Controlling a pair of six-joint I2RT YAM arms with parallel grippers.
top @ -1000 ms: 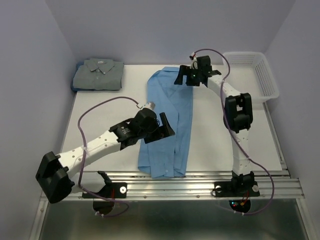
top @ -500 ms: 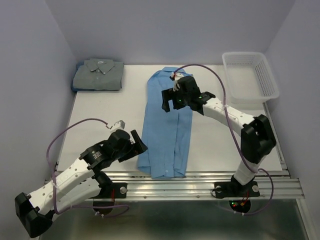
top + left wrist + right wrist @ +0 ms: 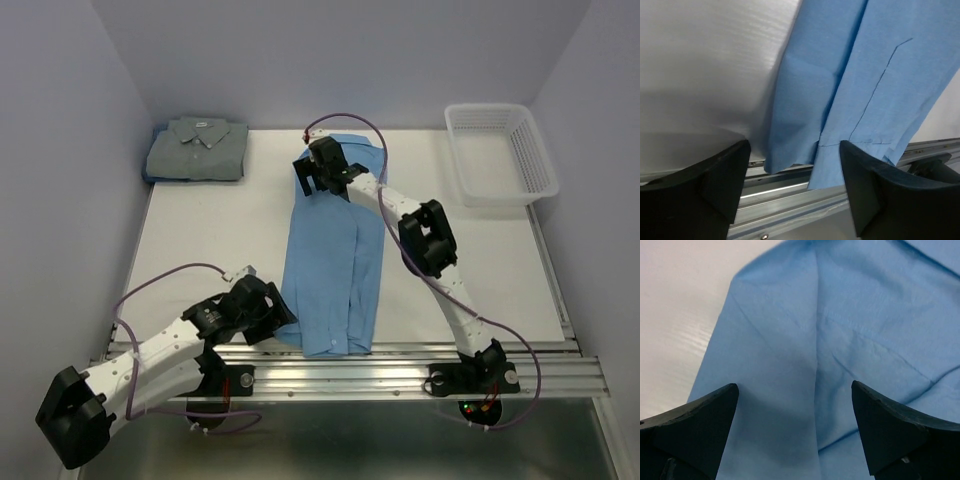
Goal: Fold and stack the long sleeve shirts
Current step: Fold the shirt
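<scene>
Two wide, empty pincers: left pincer (image 3: 794, 150) straddling blue shirt (image 3: 335, 260) at near hem, right pincer (image 3: 795, 390) over far end. Risk: catching one layer only, skewing fold.

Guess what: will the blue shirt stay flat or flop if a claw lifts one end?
Probably flop: the blue shirt is thin cloth with soft creases. It likely weighs little and may slide, since the table looks smooth.

Plain sky-blue shirt (image 3: 335, 270), plain grey-green shirt (image 3: 197, 150). White counter (image 3: 200, 240), white mesh basket (image 3: 500, 155). Black left fingers (image 3: 705, 192), purple cables (image 3: 340, 115).
</scene>
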